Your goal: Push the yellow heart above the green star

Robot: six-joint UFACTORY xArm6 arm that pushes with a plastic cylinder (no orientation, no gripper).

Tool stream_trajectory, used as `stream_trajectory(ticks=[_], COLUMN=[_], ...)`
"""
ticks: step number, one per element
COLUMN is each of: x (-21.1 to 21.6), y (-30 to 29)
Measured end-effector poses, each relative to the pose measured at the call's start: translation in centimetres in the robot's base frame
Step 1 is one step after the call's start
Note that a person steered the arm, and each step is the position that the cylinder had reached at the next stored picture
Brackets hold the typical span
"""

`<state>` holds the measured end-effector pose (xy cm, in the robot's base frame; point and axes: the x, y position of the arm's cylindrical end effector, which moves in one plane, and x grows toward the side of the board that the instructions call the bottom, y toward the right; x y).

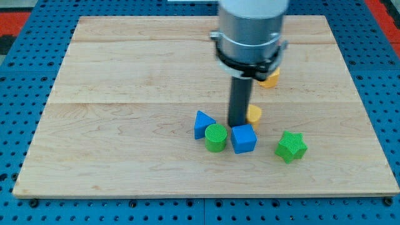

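Note:
The green star (291, 147) lies at the lower right of the wooden board (125, 94). A yellow block (254, 114), partly hidden behind my rod so its shape does not show, sits up and to the left of the star. My tip (237, 124) rests on the board touching that yellow block's left side, just above the blue cube (244, 138). A second yellow block (269, 77) shows partly behind the arm's body higher up; its shape is hidden too.
A blue triangle (202, 123) and a green cylinder (216, 137) sit left of the blue cube, close together. The arm's large grey body (250, 31) covers the board's upper middle. A blue pegboard (387, 94) surrounds the board.

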<state>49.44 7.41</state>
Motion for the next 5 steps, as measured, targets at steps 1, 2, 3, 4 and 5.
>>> stream_trajectory(ticks=[1, 2, 3, 4, 5], x=[-0.9, 0.3, 1.3, -0.6, -2.6], y=[3.6, 5.1, 6.4, 6.4, 5.9])
